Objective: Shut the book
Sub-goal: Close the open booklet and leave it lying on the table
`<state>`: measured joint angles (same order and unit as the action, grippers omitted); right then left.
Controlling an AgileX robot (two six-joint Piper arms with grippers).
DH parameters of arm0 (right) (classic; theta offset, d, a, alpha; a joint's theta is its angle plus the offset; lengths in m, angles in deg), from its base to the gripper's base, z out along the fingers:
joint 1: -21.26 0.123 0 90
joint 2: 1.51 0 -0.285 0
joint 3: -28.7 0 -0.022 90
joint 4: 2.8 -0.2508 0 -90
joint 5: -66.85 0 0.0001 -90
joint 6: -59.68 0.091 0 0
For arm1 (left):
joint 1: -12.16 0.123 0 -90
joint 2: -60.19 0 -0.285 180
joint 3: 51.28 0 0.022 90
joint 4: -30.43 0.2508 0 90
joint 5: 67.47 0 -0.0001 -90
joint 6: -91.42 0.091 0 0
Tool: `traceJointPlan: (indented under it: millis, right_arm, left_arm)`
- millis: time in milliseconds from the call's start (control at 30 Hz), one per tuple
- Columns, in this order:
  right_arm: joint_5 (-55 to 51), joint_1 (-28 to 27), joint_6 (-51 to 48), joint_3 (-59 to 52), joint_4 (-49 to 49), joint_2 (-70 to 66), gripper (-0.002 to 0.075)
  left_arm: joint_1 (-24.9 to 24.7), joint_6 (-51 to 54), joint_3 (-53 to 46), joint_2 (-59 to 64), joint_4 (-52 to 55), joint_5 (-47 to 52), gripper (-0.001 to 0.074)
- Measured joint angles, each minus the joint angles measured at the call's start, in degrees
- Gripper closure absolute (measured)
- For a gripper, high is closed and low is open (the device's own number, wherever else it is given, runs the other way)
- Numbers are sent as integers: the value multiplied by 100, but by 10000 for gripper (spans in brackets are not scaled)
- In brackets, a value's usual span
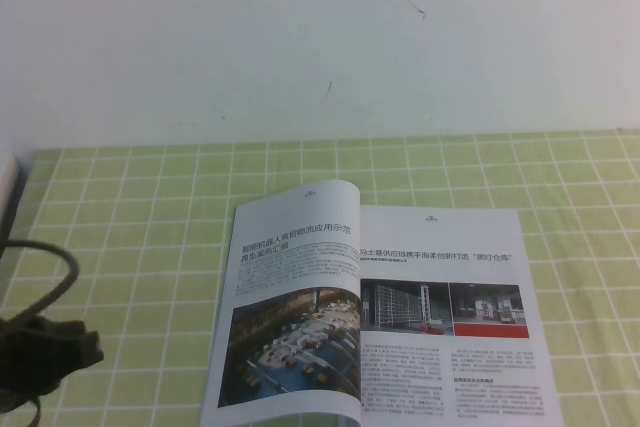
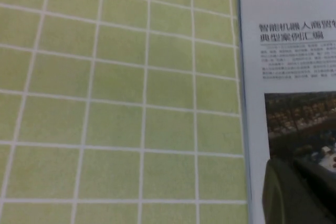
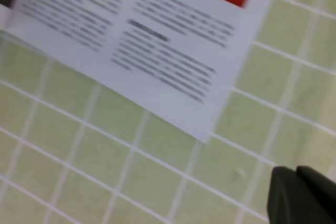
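Observation:
An open magazine-like book (image 1: 430, 347) lies on the green checked cloth, its near edge cut off by the high view's lower border. Its left page (image 1: 300, 277) arches up near the spine; the right page lies flat. My left gripper (image 1: 85, 349) hovers low at the near left, a hand's width left of the book. In the left wrist view that gripper (image 2: 302, 192) shows as a dark mass overlapping the book's (image 2: 289, 51) left page. My right gripper (image 3: 303, 198), hidden in the high view, is shut and empty above the cloth, just off a corner of the book's (image 3: 157, 40) text page.
The green checked cloth (image 1: 130, 207) covers the table up to a white wall (image 1: 300, 37) at the back. A dark cable (image 1: 55, 277) loops by the left arm, and a pale object (image 1: 6, 182) sits at the left edge.

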<state>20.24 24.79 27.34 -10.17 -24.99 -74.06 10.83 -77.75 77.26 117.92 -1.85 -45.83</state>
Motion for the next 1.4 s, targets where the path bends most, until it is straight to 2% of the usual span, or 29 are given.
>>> traceJointPlan:
  millis: [200, 333, 500, 700, 833, 967, 1233, 1400]
  right_arm:
    - [357, 93, -1829, 0, -2034, -1084, 729]
    - [826, 495, -2292, 0, -2479, -1785, 729]
    - [1536, 1004, -2403, 10, -2613, -2758, 729]
    - [1624, 1058, -2414, 110, -2676, -3632, 729]
    - [1469, 1027, -2414, 175, -2731, -3795, 729]
    - [1419, 1034, -2414, 208, -2780, -3838, 729]
    - [1406, 1034, -2414, 218, -2788, -3858, 729]
    - [1384, 1034, -2414, 218, -2802, -3858, 729]
  left_arm:
    - [0, 2082, 687, 1583, -1810, 394, 738]
    - [0, 2913, 1125, 2470, -2356, 471, 738]
    - [-46, 3053, 1450, 3320, -2425, 416, 738]
    - [-684, 3129, 1504, 4074, -2439, -271, 738]
    - [-1162, 3239, 1522, 4468, -2439, -841, 738]
    - [-1400, 3303, 1526, 4808, -2462, -1307, 738]
    - [-1860, 3316, 1723, 5100, -3017, -1415, 738]
    - [-2665, 3326, 2085, 5247, -3393, -1277, 738]
